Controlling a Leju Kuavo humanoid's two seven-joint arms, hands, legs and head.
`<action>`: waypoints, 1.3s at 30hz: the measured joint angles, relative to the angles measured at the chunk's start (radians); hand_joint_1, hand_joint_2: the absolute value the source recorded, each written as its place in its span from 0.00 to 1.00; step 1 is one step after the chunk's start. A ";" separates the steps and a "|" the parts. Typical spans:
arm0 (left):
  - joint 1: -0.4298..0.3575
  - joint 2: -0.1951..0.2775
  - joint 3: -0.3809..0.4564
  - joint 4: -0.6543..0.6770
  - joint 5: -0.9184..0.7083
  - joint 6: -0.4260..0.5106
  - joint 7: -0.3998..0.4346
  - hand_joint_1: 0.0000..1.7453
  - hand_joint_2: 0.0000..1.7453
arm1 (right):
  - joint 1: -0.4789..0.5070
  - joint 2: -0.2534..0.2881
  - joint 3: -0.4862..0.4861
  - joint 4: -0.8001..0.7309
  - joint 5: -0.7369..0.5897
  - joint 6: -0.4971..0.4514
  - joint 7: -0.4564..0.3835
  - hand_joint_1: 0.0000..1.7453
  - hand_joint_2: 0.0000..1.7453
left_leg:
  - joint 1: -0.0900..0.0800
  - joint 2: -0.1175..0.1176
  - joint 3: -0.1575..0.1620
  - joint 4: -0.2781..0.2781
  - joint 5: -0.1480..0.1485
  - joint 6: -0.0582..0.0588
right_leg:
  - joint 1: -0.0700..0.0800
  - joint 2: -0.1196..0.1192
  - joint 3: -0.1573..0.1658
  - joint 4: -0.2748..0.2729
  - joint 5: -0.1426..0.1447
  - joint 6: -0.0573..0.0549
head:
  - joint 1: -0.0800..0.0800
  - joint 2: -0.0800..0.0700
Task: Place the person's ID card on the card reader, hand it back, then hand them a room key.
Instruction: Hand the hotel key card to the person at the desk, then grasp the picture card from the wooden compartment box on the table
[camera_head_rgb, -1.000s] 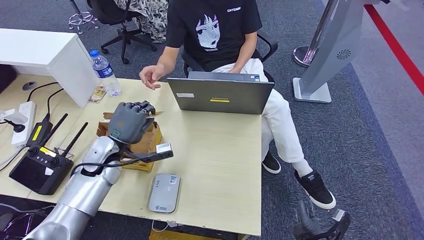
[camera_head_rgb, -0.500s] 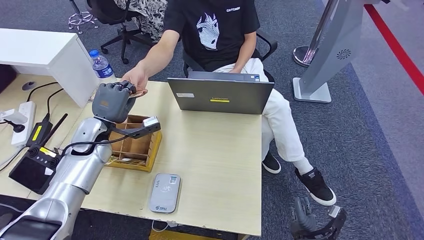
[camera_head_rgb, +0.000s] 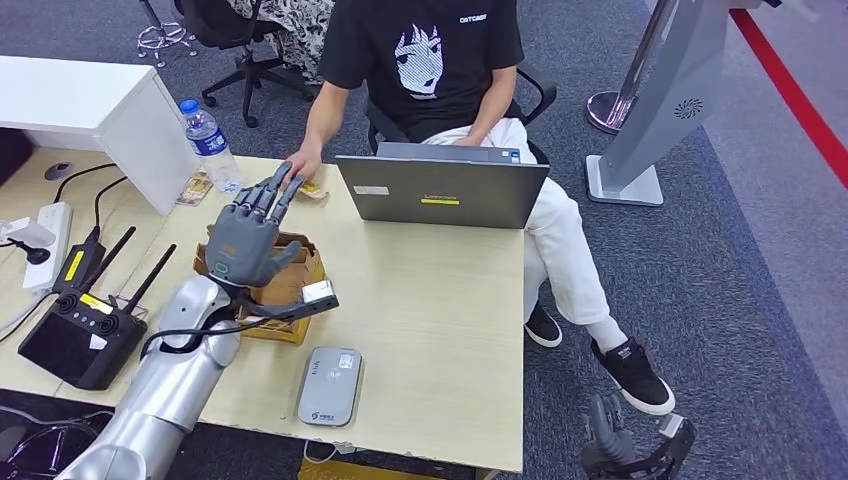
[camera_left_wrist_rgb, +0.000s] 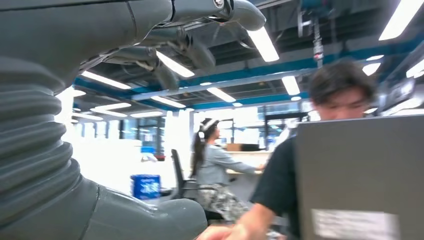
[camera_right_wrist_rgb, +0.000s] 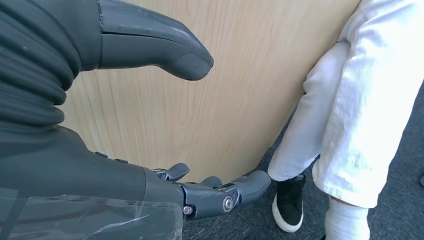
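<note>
My left hand (camera_head_rgb: 248, 240) hovers with its fingers spread and nothing in it, above a small wooden box (camera_head_rgb: 292, 288) on the table. Just beyond its fingertips the person's hand (camera_head_rgb: 300, 163) rests on the table over a brownish card (camera_head_rgb: 314, 190). The grey card reader (camera_head_rgb: 328, 385) lies near the table's front edge with nothing on it. In the left wrist view my left hand (camera_left_wrist_rgb: 60, 100) has straight fingers (camera_left_wrist_rgb: 195, 47), with the laptop's back (camera_left_wrist_rgb: 360, 175) ahead. My right hand (camera_head_rgb: 622, 447) hangs empty beside the table, thumb and fingers (camera_right_wrist_rgb: 225, 195) apart.
A grey laptop (camera_head_rgb: 440, 190) stands open in front of the seated person. A water bottle (camera_head_rgb: 208, 140) and a white block (camera_head_rgb: 90, 105) are at the back left. A black remote with antennas (camera_head_rgb: 75, 335) and a power strip (camera_head_rgb: 50, 235) lie at the left.
My left hand reached to the person's hand half a second ago, then drew back over the box and opened its fingers. The person's hand has dropped to the table with the card.
</note>
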 joint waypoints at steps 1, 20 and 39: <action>0.014 -0.003 0.000 -0.016 0.003 0.000 -0.004 0.00 1.00 | 0.000 0.000 0.000 0.000 0.000 0.000 0.000 0.00 1.00 | 0.000 0.000 0.000 0.000 0.000 0.000 | 0.000 0.000 0.000 0.000 0.000 0.000 | 0.000 0.000; 0.375 0.016 -0.028 -0.306 0.147 -0.170 -0.095 0.00 1.00 | 0.034 -0.015 -0.029 -0.002 -0.035 0.015 -0.035 0.00 1.00 | 0.000 0.000 0.000 0.000 -0.001 0.000 | 0.000 0.000 0.000 0.000 0.000 0.000 | 0.000 0.000; 0.401 0.066 0.098 -0.270 -0.016 -0.117 0.005 0.00 1.00 | 0.045 -0.021 -0.048 -0.002 -0.017 0.015 -0.033 0.00 1.00 | 0.000 0.000 0.000 0.000 0.000 0.000 | 0.000 0.000 0.000 0.000 0.000 0.000 | 0.000 0.000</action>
